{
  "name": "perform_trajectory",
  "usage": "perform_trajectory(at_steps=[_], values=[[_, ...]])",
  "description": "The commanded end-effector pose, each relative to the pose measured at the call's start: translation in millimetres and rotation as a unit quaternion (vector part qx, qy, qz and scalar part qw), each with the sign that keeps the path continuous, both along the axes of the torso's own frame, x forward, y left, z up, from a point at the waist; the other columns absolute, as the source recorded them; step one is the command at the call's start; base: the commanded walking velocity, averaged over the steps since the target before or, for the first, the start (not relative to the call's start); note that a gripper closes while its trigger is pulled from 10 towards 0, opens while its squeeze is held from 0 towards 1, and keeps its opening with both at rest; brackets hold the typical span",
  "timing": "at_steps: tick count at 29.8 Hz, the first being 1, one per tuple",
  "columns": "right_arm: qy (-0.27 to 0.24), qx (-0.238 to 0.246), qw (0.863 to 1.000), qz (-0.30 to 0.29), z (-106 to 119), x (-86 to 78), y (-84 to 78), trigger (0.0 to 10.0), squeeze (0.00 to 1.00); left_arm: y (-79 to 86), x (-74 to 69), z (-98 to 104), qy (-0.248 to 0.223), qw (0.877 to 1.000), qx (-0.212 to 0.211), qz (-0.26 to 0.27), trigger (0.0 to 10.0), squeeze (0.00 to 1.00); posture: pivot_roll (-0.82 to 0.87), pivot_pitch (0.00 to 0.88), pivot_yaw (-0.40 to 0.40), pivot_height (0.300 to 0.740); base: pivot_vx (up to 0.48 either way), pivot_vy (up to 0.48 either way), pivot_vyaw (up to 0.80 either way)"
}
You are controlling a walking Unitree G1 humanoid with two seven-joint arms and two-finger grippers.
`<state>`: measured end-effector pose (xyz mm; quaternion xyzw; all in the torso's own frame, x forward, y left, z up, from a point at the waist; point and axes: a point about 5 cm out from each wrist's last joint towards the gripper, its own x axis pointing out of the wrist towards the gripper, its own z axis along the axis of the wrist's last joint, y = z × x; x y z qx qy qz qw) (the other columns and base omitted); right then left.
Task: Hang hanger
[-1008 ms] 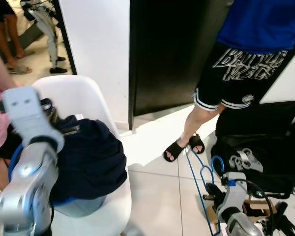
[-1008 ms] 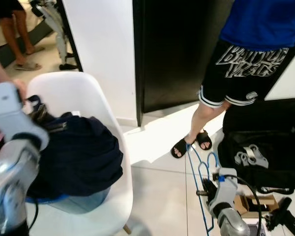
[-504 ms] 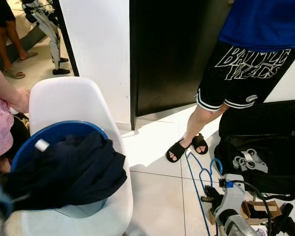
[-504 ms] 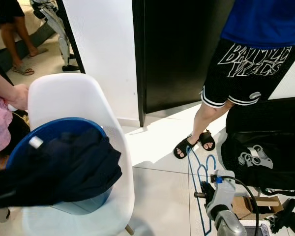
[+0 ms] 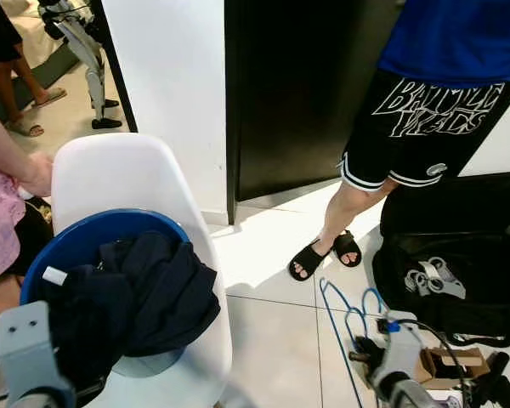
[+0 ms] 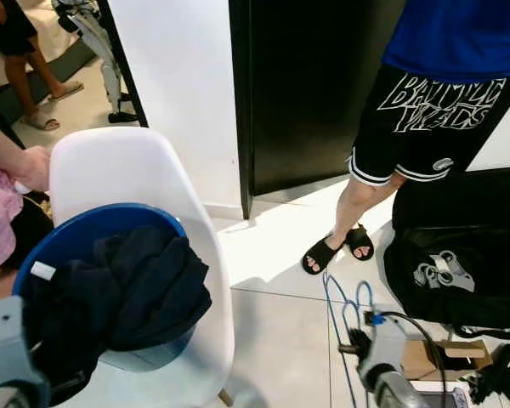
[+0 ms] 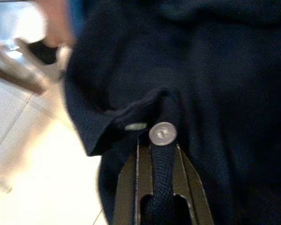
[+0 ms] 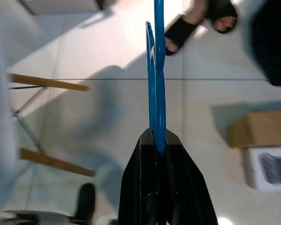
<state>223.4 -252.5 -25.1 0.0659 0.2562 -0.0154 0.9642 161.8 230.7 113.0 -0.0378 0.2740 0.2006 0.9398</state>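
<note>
Blue wire hanger [image 8: 155, 70]: clamped between closed fingers of right pincer [image 8: 158, 143], held low at robot's right over tiled floor [image 5: 272, 331], near black bag [image 5: 459, 255].

Navy polo shirt [image 5: 140, 297]: heaped in blue basin [image 5: 76, 242] set on white chair [image 5: 119, 174]; buttoned placket fold pinched by closed left pincer [image 7: 159, 140].

Person in black shorts and slides [image 5: 319, 255]: stood beside dark door [image 5: 297, 93].

Hand [image 5: 36, 172]: rested on chair back.
</note>
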Motion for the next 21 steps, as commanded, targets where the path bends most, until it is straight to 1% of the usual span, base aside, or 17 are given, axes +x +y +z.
perform_trajectory(at_steps=[1,2,3,4,6,7,8,9,10,13,14,15,16,17,18,20,21], values=[[0.013,0.003,1.000,-0.010,-6,-8.8,-7.2,10.0,0.00,-0.6,1.2,-1,0.005,1.000,0.005,-0.019,10.0,1.00,0.06,0.127,-0.013,0.740,0.000,0.000,0.00],[0.013,0.003,1.000,-0.010,-6,-8.8,-7.2,10.0,0.00,-0.6,1.2,-1,0.005,1.000,0.005,-0.019,10.0,1.00,0.06,0.127,-0.013,0.740,0.000,0.000,0.00],[0.018,0.002,1.000,-0.014,-6,-9.1,-12.6,10.0,0.00,-3.2,3.9,3,-0.005,1.000,0.004,-0.018,10.0,1.00,0.06,0.130,-0.013,0.740,0.000,0.000,0.00],[0.019,0.001,1.000,-0.015,-6,-9.1,-14.2,10.0,0.00,-3.7,5.3,6,-0.010,1.000,0.008,-0.021,10.0,1.00,0.06,0.132,-0.013,0.740,0.000,0.000,0.00],[0.022,0.002,1.000,-0.015,-8,-8.8,-11.6,10.0,0.00,-4.4,10.2,16,-0.029,0.999,0.019,-0.029,10.0,1.00,0.05,0.134,-0.014,0.740,0.000,0.000,0.00],[0.024,0.002,1.000,-0.015,-10,-8.7,-8.0,10.0,0.00,-5.7,14.2,23,-0.048,0.998,0.024,-0.035,10.0,1.00,0.06,0.135,-0.017,0.740,0.000,0.000,0.00],[0.024,0.002,1.000,-0.015,-10,-8.7,-8.0,10.0,0.00,-5.7,14.2,23,-0.048,0.998,0.024,-0.035,10.0,1.00,0.06,0.135,-0.017,0.740,0.000,0.000,0.00],[0.025,0.003,1.000,-0.013,-11,-8.5,-4.2,10.0,0.00,-8.1,19.0,31,-0.071,0.996,0.029,-0.048,10.0,1.00,0.06,0.135,-0.017,0.740,0.000,0.000,0.00],[0.026,0.004,1.000,-0.010,-14,-7.9,3.6,10.0,0.00,-12.5,26.3,45,-0.109,0.991,0.037,-0.070,10.0,1.00,0.06,0.136,-0.019,0.740,0.000,0.000,0.00],[0.026,0.004,1.000,-0.008,-15,-7.6,7.2,10.0,0.00,-14.2,28.8,50,-0.123,0.988,0.040,-0.079,10.0,1.00,0.06,0.136,-0.019,0.740,0.000,0.000,0.00],[0.027,0.005,1.000,-0.006,-16,-7.9,11.5,10.0,0.00,-17.3,32.9,61,-0.148,0.983,0.049,-0.093,10.0,1.00,0.06,0.138,-0.020,0.740,0.000,0.000,0.00],[0.027,0.005,1.000,-0.006,-16,-7.9,11.5,10.0,0.00,-17.3,32.9,61,-0.148,0.983,0.049,-0.093,10.0,1.00,0.06,0.138,-0.020,0.740,0.000,0.000,0.00],[0.029,0.005,1.000,-0.006,-18,-8.7,12.5,10.0,0.00,-22.2,36.9,71,-0.174,0.977,0.051,-0.110,10.0,1.00,0.06,0.138,-0.020,0.740,0.000,0.000,0.00],[0.029,0.005,1.000,-0.006,-18,-8.7,12.5,10.0,0.00,-22.2,36.9,71,-0.174,0.977,0.051,-0.110,10.0,1.00,0.06,0.138,-0.020,0.740,0.000,0.000,0.00],[0.031,0.005,0.999,-0.007,-18,-9.5,11.1,10.0,0.00,-26.9,40.0,80,-0.196,0.972,0.049,-0.122,10.0,1.00,0.06,0.139,-0.020,0.740,0.000,0.000,0.00],[0.034,0.005,0.999,-0.009,-18,-10.6,7.3,10.0,0.00,-32.2,44.4,94,-0.226,0.964,0.046,-0.132,10.0,1.00,0.06,0.139,-0.021,0.740,0.000,0.000,0.00],[0.034,0.005,0.999,-0.009,-18,-10.6,7.3,10.0,0.00,-32.2,44.4,94,-0.226,0.964,0.046,-0.132,10.0,1.00,0.06,0.139,-0.021,0.740,0.000,0.000,0.00]])
